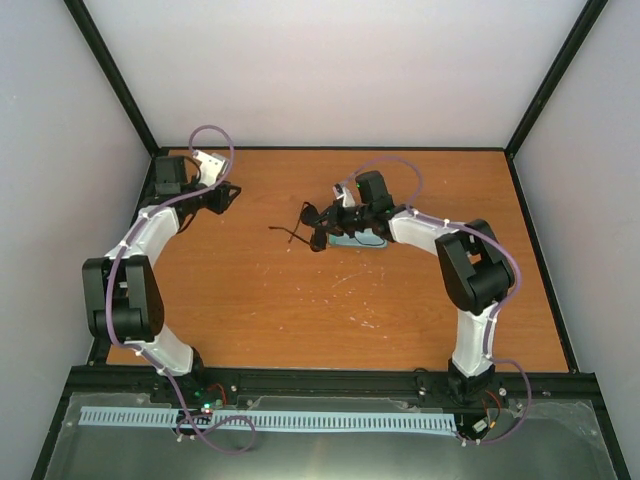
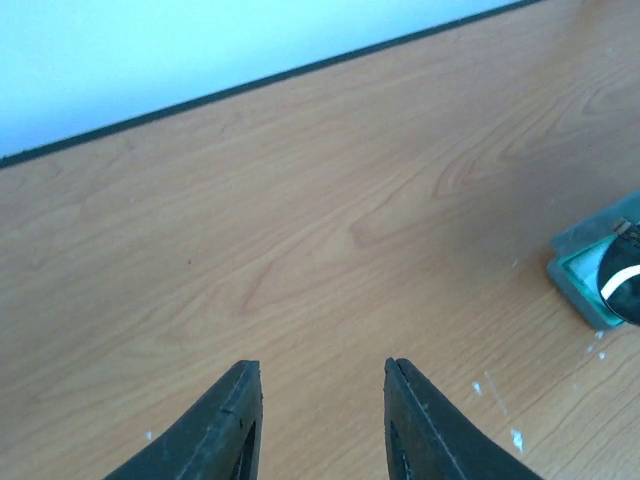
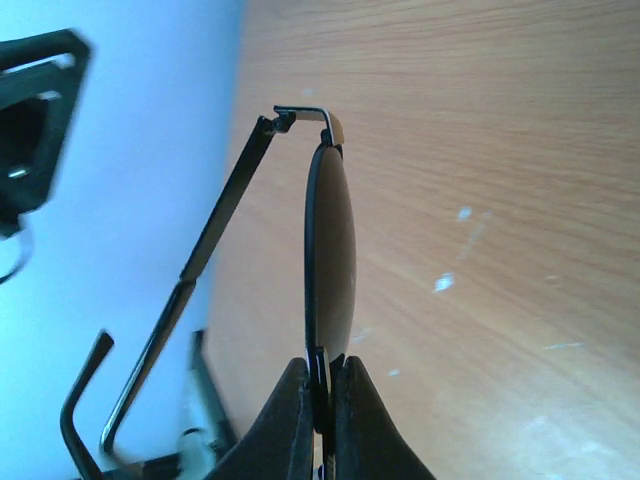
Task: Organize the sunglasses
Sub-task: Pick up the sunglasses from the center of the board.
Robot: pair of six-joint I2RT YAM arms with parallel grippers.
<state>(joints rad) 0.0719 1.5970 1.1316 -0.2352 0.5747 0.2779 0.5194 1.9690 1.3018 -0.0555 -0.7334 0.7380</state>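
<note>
The right gripper (image 3: pixel 322 378) is pinched shut on the rim of the sunglasses (image 3: pixel 330 250), holding them just left of the case (image 1: pixel 362 241). Their temple arms splay open and probably need folding before casing. The left gripper (image 2: pixel 322 366), partly open and empty, hovers well left of the case.

Tally: sunglasses (image 3: pixel 330 250), one pair; case (image 2: pixel 588 288), one; table (image 1: pixel 300 300), one; arms, two; grippers, two: left gripper (image 2: pixel 322 368), right gripper (image 3: pixel 325 368)
</note>
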